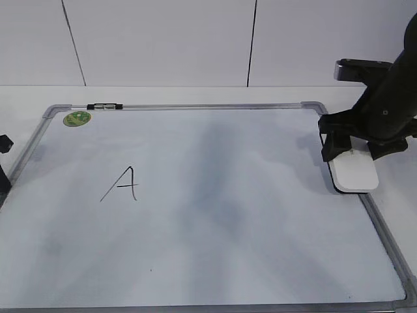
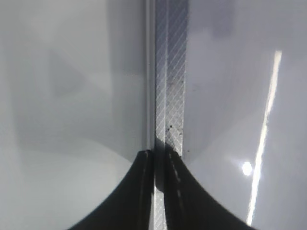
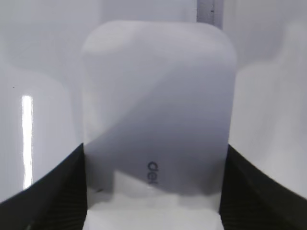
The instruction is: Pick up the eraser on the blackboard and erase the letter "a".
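The eraser point(image 1: 355, 175) is a flat white block held up over the right edge of the blackboard point(image 1: 215, 208), a white board with a grey frame. My right gripper point(image 1: 348, 151) holds it, with a finger against each long side. In the right wrist view the eraser point(image 3: 158, 96) fills the space between the jaws point(image 3: 154, 146). An angular capital "A" point(image 1: 120, 184) in black marker is at the board's left. No lowercase cursive "a" shows. My left gripper point(image 2: 158, 153) is shut and empty over the board's left frame point(image 2: 168, 96).
A round green sticker point(image 1: 77, 118) and a small black clip point(image 1: 104, 105) sit at the board's far left corner. The board lies on a white table point(image 1: 195, 94) with a white wall behind. The left arm point(image 1: 4, 145) shows only at the left edge.
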Controlling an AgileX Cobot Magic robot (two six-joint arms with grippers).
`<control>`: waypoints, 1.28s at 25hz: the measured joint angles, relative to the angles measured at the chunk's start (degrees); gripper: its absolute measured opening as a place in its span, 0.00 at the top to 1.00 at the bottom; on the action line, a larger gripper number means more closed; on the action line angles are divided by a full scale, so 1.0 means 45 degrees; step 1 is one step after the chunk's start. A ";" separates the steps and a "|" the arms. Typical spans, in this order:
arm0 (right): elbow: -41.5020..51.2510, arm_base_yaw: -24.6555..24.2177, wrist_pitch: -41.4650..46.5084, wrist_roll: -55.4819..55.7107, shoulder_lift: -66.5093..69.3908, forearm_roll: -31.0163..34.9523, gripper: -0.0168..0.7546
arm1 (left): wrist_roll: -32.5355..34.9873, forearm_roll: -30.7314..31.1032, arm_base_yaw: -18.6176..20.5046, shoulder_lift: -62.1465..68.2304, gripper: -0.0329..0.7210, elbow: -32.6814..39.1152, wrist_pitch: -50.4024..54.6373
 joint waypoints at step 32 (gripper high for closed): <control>-0.1966 0.0000 0.1032 -0.0147 0.1113 0.0056 0.13 | 0.0000 0.0102 0.0022 0.0031 0.69 -0.0650 0.0459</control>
